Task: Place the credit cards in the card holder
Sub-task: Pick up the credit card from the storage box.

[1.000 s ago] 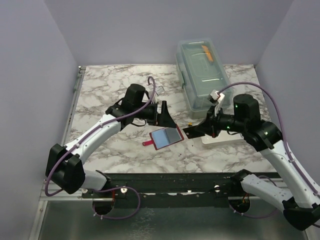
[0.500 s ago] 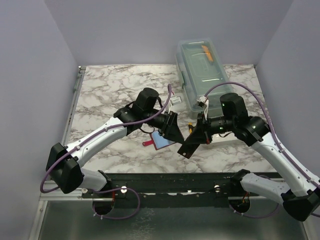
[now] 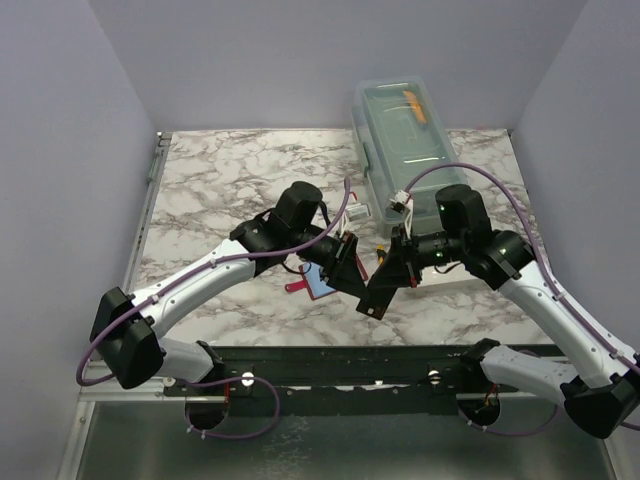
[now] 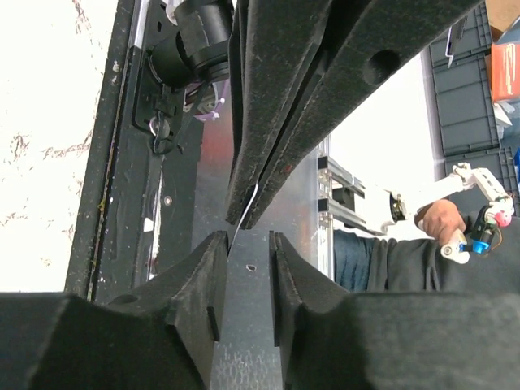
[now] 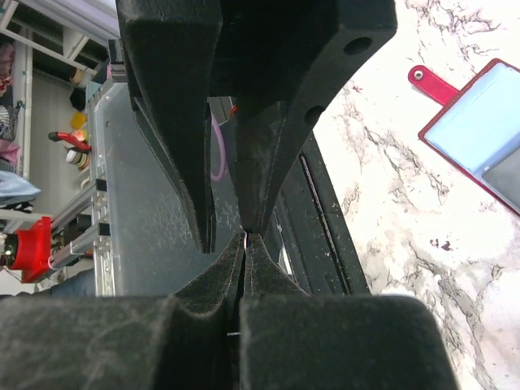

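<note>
The red card holder (image 3: 316,283) lies open on the marble table with a blue panel showing, partly under my left gripper; it also shows in the right wrist view (image 5: 479,134). My right gripper (image 3: 372,282) is shut on a thin credit card (image 5: 244,237), seen edge-on as a pale sliver (image 4: 244,213). My left gripper (image 3: 353,277) faces it tip to tip. Its jaws stand a little apart, with the card's free edge at the mouth of the gap, close to the left finger (image 4: 213,260). The left gripper hangs over the holder's right part, the right one just right of the holder.
A clear plastic box (image 3: 402,140) with an orange item inside stands at the back right. The black front rail (image 3: 340,362) of the table runs below the grippers. Both arms crowd the middle of the table.
Both grippers have come together over the table's middle. The right one brought the card in from the right. The left jaws have narrowed from wide open to a small gap.
</note>
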`<action>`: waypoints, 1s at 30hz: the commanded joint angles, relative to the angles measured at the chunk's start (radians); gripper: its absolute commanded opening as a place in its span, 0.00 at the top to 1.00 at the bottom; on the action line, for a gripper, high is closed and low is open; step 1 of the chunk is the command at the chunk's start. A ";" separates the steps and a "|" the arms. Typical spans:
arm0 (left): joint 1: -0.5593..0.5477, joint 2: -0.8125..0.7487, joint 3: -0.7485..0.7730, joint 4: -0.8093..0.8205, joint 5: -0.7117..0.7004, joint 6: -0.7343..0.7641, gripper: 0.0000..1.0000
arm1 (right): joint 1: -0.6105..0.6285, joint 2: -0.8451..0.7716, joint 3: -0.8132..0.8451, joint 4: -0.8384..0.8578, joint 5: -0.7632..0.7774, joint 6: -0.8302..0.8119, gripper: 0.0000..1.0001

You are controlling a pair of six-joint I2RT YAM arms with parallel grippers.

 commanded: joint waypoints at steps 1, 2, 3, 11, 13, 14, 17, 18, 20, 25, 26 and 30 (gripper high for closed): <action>-0.007 -0.041 -0.038 0.088 -0.010 -0.026 0.71 | 0.006 0.019 -0.023 0.046 -0.011 0.028 1.00; -0.006 -0.043 -0.047 0.104 -0.013 -0.037 0.72 | 0.006 0.016 -0.031 0.063 -0.008 0.037 1.00; -0.008 -0.042 -0.054 0.117 -0.015 -0.044 0.73 | 0.006 0.012 -0.037 0.075 -0.009 0.043 1.00; -0.009 -0.037 -0.069 0.168 -0.059 -0.071 0.88 | 0.006 0.003 -0.038 0.135 -0.025 0.079 1.00; -0.009 -0.032 -0.068 0.180 -0.069 -0.080 0.93 | 0.006 0.006 -0.043 0.144 -0.020 0.082 1.00; -0.009 -0.030 -0.069 0.183 -0.079 -0.083 0.94 | 0.006 0.008 -0.044 0.149 -0.019 0.083 1.00; -0.009 -0.030 -0.077 0.192 -0.101 -0.090 0.89 | 0.006 0.010 -0.054 0.170 -0.014 0.095 1.00; -0.009 -0.030 -0.081 0.199 -0.101 -0.096 0.87 | 0.006 0.010 -0.057 0.179 -0.013 0.099 1.00; -0.007 -0.034 -0.092 0.215 -0.111 -0.107 0.83 | 0.006 0.009 -0.061 0.195 -0.015 0.102 1.00; -0.007 -0.037 -0.111 0.248 -0.116 -0.119 0.81 | 0.006 0.018 -0.064 0.211 -0.021 0.103 1.00; -0.006 -0.038 -0.113 0.251 -0.120 -0.121 0.84 | 0.006 0.020 -0.064 0.214 -0.021 0.102 1.00; 0.007 -0.054 -0.127 0.255 -0.163 -0.129 1.00 | 0.006 0.019 -0.065 0.222 -0.007 0.105 1.00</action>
